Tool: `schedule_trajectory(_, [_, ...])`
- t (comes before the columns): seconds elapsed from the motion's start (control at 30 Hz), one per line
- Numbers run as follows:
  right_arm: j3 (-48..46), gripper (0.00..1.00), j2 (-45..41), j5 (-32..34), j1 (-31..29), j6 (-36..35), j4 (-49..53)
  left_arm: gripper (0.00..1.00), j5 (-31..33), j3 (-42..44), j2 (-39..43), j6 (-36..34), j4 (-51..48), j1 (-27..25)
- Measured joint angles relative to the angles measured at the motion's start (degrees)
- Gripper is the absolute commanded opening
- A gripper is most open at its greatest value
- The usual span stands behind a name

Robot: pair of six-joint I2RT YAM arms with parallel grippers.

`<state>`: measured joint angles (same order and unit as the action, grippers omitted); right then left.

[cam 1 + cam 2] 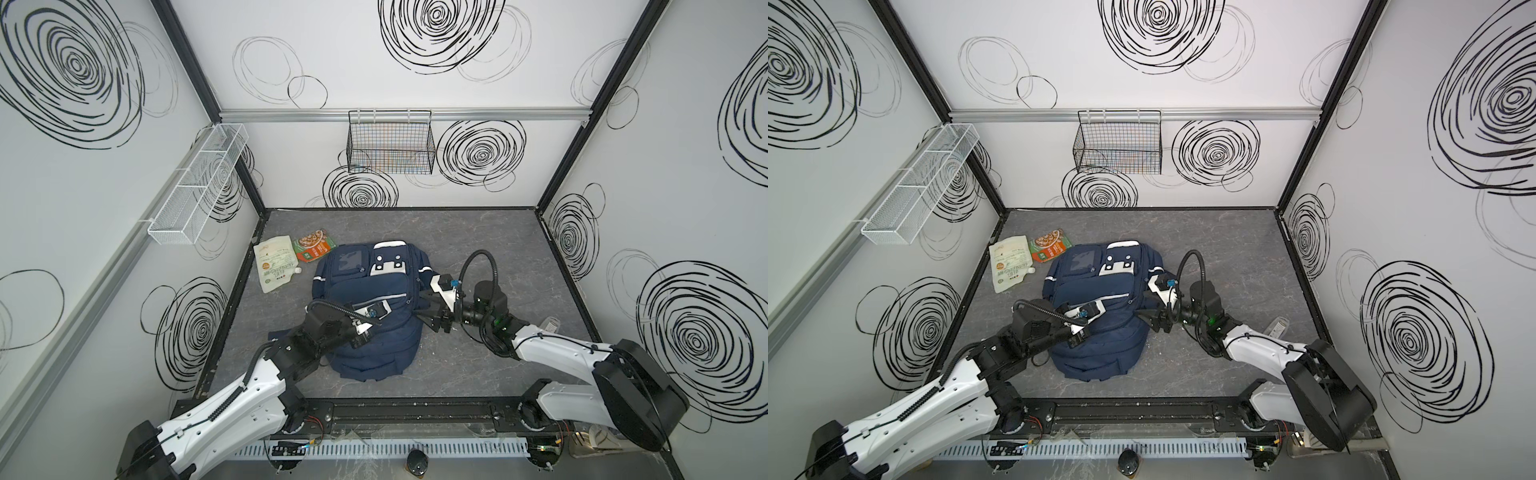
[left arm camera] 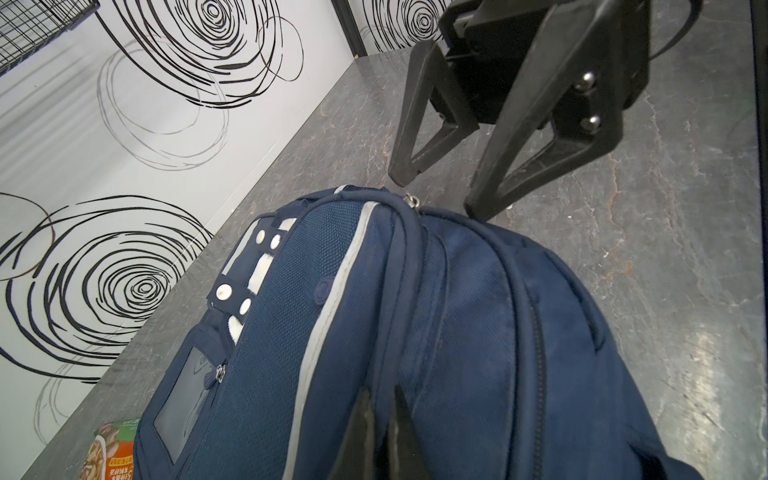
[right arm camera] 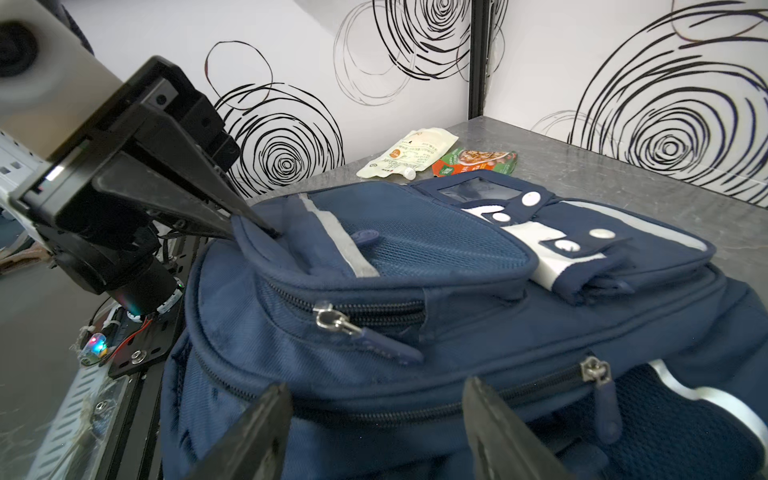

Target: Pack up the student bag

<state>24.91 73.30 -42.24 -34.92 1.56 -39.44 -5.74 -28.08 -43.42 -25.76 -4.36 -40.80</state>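
Currently the large navy blue fabric student bag (image 1: pixel 386 286) lies flat in the middle of the grey marbled tabletop (image 1: pixel 490 237), zips seemingly shut. The left gripper (image 3: pixel 264 229) is clamped on 1 fold of its top fabric. The right gripper (image 2: pixel 440 195), empty, has its 2 jaws apart beside a silver zip slider (image 2: pixel 413 202). Likely trouble: that thin fold slips out under a tug, and the limp bag drags instead of opening.

navy student bag (image 1: pixel 374 286), white stripes, lying flat, front up
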Motion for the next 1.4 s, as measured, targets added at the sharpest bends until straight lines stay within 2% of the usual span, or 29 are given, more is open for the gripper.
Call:
schedule_trajectory(0.23, [3.5, 0.66, 6.3, -5.4, 0.2, 1.3, -2.8, 0.0, 0.0, 0.2, 0.2, 0.0, -0.4, 0.4])
schedule_trajectory(0.43, [4.2, 0.6, 8.4, -10.4, 0.1, 4.1, -6.2, 0.0, -0.5, 0.2, 0.5, 0.0, -0.5, 0.4])
schedule_trajectory(0.57, [5.9, 0.45, 10.6, -12.6, 0.4, 5.7, -6.2, 0.0, -0.7, 0.3, 0.5, 0.0, -0.5, 0.5])
schedule_trajectory(0.63, [6.3, 0.41, 11.2, -13.4, 0.6, 6.2, -6.0, 0.0, -0.7, 0.3, 0.5, 0.0, -0.6, 0.5])
schedule_trajectory(0.9, [5.6, 0.29, 10.6, -14.0, 0.6, 6.0, -5.8, 0.0, -0.5, 0.3, 0.7, 0.0, -0.6, 0.5])
schedule_trajectory(1.4, [1.2, 0.19, 3.6, -14.1, -1.6, 6.9, -4.9, 0.0, -0.9, 0.3, 0.6, 0.3, -0.2, 0.8])
